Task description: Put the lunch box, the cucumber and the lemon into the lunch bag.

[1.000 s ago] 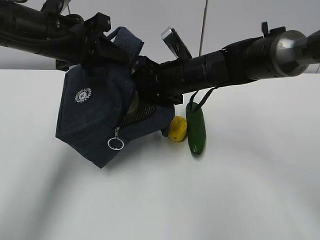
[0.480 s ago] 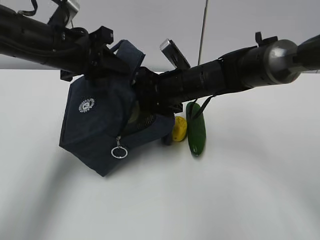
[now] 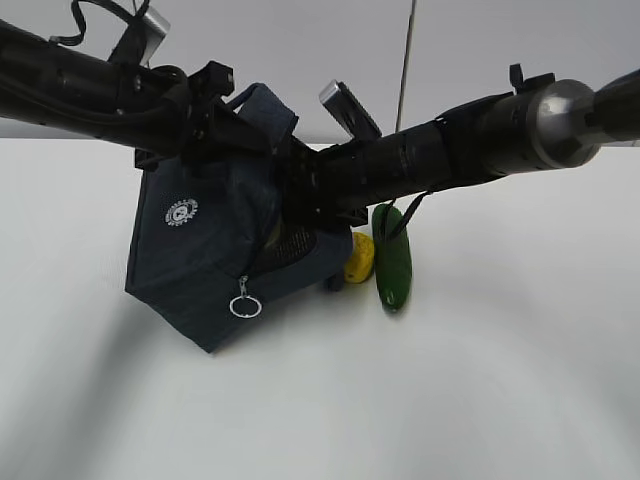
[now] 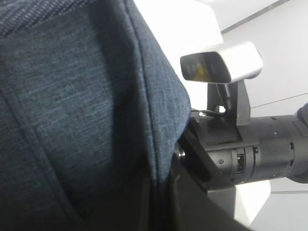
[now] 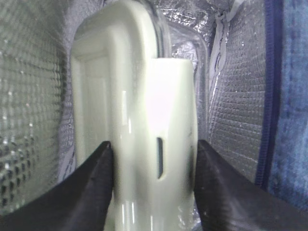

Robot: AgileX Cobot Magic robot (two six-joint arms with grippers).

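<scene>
While the left gripper (image 3: 215, 100) is clenched on the lunch bag (image 3: 200, 250), the right gripper (image 5: 151, 159) grasps the lunch box (image 5: 139, 120) edge-on, already inside the silvery lining; cucumber (image 3: 391, 260) and lemon (image 3: 359, 257) wait beside the bag.

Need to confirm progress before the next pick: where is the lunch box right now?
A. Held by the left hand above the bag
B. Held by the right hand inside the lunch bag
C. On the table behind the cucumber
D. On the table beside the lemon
B: the right wrist view shows the right hand clamped on the lunch box, with the lunch bag's silvery lining around it.
</scene>
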